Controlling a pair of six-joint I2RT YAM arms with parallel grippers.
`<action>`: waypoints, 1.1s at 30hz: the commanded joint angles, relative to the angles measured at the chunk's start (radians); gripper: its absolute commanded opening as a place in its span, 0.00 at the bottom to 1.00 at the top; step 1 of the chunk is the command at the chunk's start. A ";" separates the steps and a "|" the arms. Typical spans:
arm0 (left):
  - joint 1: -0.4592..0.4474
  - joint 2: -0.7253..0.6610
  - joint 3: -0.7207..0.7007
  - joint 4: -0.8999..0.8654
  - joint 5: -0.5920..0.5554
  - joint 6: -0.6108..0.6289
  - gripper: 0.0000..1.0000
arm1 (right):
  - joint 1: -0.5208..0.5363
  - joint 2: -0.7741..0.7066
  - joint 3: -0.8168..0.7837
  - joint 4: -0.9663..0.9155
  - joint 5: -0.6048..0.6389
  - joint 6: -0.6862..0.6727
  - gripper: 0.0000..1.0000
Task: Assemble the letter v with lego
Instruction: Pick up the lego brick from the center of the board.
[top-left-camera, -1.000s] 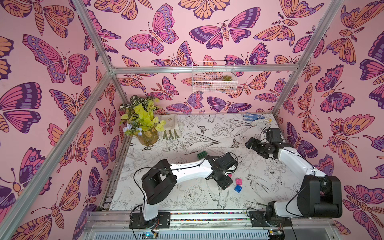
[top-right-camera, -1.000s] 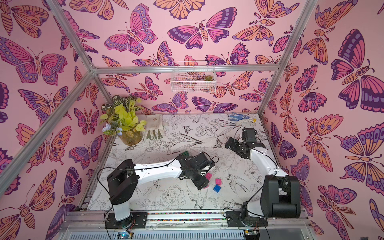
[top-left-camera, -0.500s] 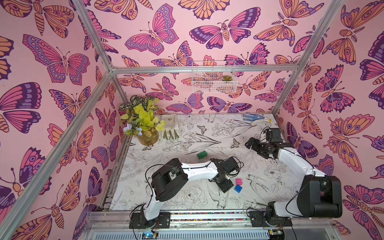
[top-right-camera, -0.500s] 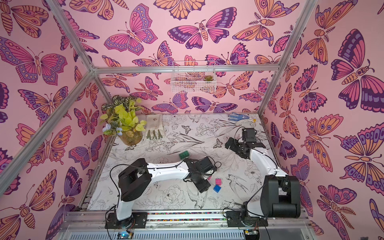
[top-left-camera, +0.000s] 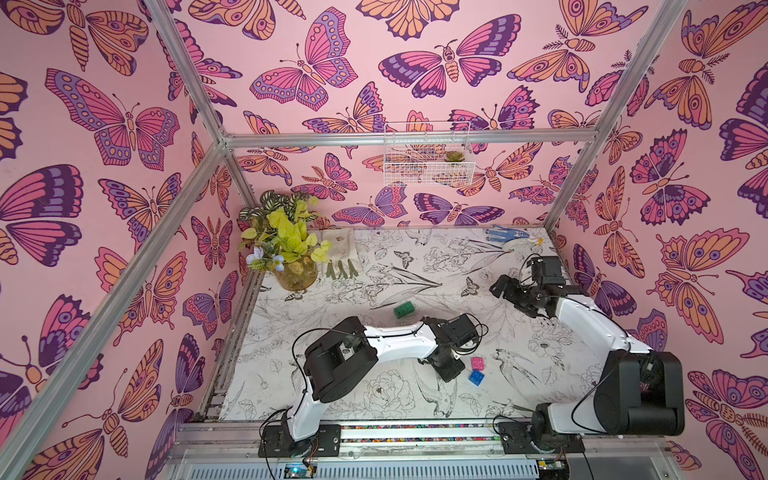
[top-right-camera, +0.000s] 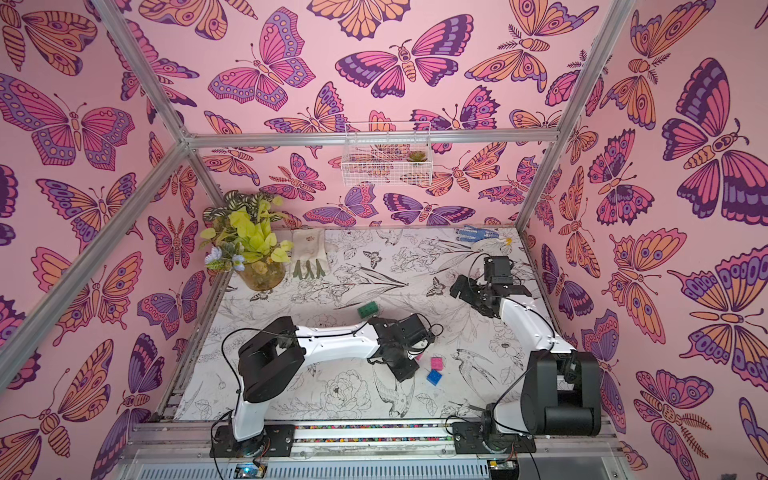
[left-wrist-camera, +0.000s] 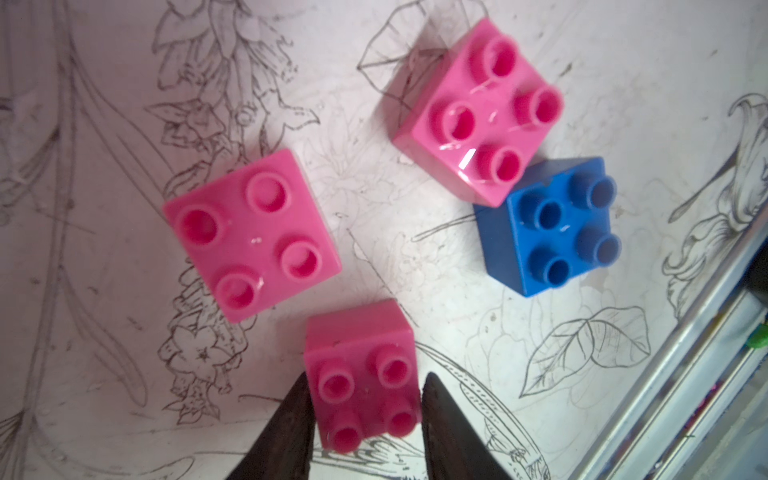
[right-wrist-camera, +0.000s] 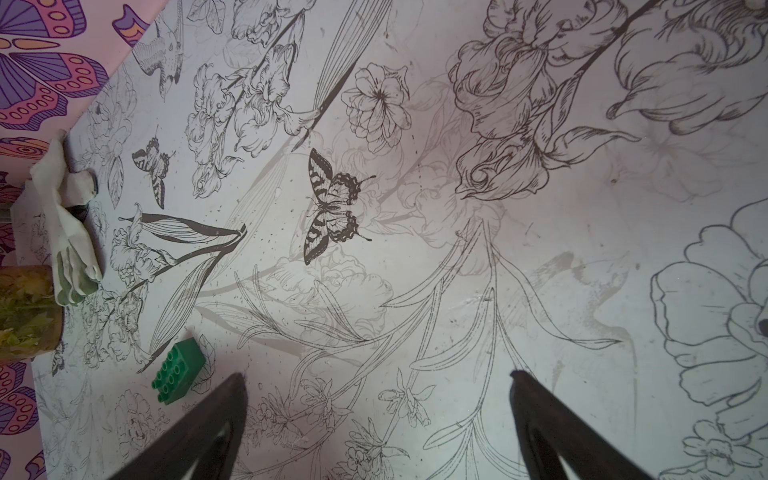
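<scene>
- Your table (top-left-camera: 374, 266) is mostly bare through its middle and far half. The front rail (left-wrist-camera: 685, 374) runs close by the brick cluster, so room is tight on that near side.
- Your left arm (top-left-camera: 395, 336) stretches low across the near half, with its elbow block high above the base and the wrist bent down to the bricks. That elbow has swung in toward the table's middle since a second ago.
- Your right arm (top-left-camera: 590, 320) reaches to the far right with its wrist over bare table, just as it was.
- The right gripper (right-wrist-camera: 377, 373) has its fingers spread wide with nothing between them.
- The left gripper (left-wrist-camera: 365, 376) has its fingers on both sides of one pink brick (left-wrist-camera: 357, 345), which sits studs up.
- The green brick (top-left-camera: 404, 309) lies alone beyond the left arm, unmoved.
- A second pink brick (left-wrist-camera: 251, 235) sits just beside the one between the fingers without touching it. The third pink brick (left-wrist-camera: 478, 112) touches the blue brick (left-wrist-camera: 548, 226).
</scene>
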 joint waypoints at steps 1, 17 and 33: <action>-0.005 0.034 0.010 -0.015 -0.031 0.000 0.45 | -0.004 0.005 0.001 0.011 -0.016 -0.001 0.99; -0.008 0.045 0.012 -0.015 -0.045 -0.022 0.24 | -0.004 0.005 0.002 0.011 -0.019 -0.004 0.99; -0.008 -0.018 0.145 -0.094 -0.134 -0.124 0.24 | -0.004 0.055 0.017 0.014 -0.055 0.014 0.99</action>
